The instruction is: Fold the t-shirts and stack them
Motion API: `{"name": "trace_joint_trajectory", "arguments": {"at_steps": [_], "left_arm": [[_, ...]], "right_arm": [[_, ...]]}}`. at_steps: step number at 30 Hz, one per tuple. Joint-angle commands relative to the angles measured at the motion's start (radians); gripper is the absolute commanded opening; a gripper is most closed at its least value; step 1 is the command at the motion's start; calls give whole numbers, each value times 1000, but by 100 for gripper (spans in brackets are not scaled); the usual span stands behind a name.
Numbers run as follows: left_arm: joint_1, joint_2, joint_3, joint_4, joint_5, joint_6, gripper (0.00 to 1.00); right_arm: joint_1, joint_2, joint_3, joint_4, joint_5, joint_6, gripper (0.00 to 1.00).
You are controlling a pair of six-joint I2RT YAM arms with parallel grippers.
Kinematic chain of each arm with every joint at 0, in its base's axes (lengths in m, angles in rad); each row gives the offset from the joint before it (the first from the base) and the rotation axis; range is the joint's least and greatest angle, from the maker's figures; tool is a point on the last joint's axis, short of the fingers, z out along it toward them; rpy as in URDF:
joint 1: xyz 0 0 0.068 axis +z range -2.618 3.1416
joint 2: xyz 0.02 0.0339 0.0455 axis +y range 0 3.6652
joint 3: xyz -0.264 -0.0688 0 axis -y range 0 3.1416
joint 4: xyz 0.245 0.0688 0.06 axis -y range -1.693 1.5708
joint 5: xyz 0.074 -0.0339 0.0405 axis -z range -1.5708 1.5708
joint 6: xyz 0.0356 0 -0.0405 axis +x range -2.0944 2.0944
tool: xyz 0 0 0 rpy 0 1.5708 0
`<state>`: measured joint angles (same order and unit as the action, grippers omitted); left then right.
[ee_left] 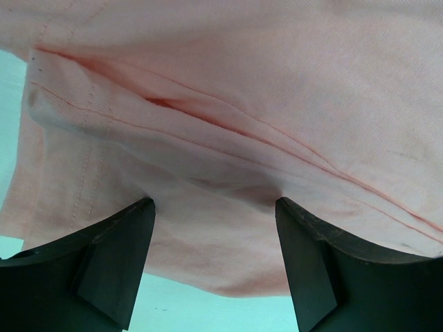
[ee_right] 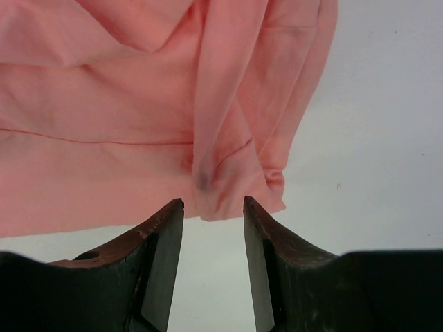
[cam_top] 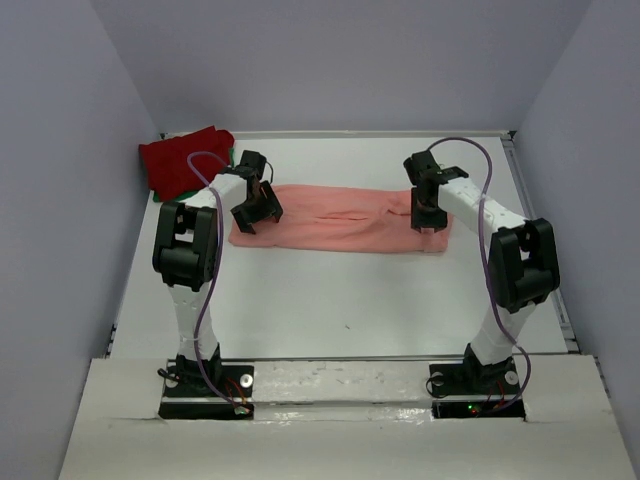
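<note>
The salmon-pink t-shirt point(cam_top: 340, 220) lies as a long folded strip across the middle of the table. My left gripper point(cam_top: 252, 215) is open over its left end; in the left wrist view the cloth point(ee_left: 228, 124) fills the frame and its near edge lies between my fingers point(ee_left: 118, 256). My right gripper point(cam_top: 428, 218) is open over the right end; a bunched corner point(ee_right: 228, 187) of the shirt sits just ahead of the gap between my fingers point(ee_right: 159, 249). The dark red t-shirt point(cam_top: 183, 160) lies folded at the far left corner, with a sliver of the green one point(cam_top: 232, 158) showing under it.
The white table point(cam_top: 340, 310) is enclosed by grey walls left, right and back. Both arm bases point(cam_top: 205, 385) stand at the near edge. A raised rail point(cam_top: 545, 250) runs along the table's right side.
</note>
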<state>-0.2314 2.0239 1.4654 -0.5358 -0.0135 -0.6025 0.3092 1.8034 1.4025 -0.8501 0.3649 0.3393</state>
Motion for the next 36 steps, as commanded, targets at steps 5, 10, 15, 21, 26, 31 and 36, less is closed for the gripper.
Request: {"name": "trace_joint_trajectory", "arguments": {"at_steps": [5, 10, 15, 21, 26, 31, 36], "left_arm": [[3, 21, -39, 5, 47, -2, 82], [3, 21, -36, 2, 46, 0, 82], [1, 21, -33, 0, 47, 3, 82], [3, 18, -34, -1, 46, 4, 82], [1, 18, -37, 2, 44, 1, 82], [1, 22, -36, -4, 34, -5, 82], [4, 29, -53, -3, 40, -22, 82]], "right_arm": [[5, 46, 119, -18, -23, -40, 46], [5, 80, 95, 0, -40, -29, 45], [5, 89, 67, 31, -60, -23, 45], [5, 108, 67, 33, -47, -13, 31], [5, 94, 59, 31, -6, 30, 0], [5, 97, 50, -12, 107, 118, 0], [5, 79, 32, -79, 301, 251, 0]]}}
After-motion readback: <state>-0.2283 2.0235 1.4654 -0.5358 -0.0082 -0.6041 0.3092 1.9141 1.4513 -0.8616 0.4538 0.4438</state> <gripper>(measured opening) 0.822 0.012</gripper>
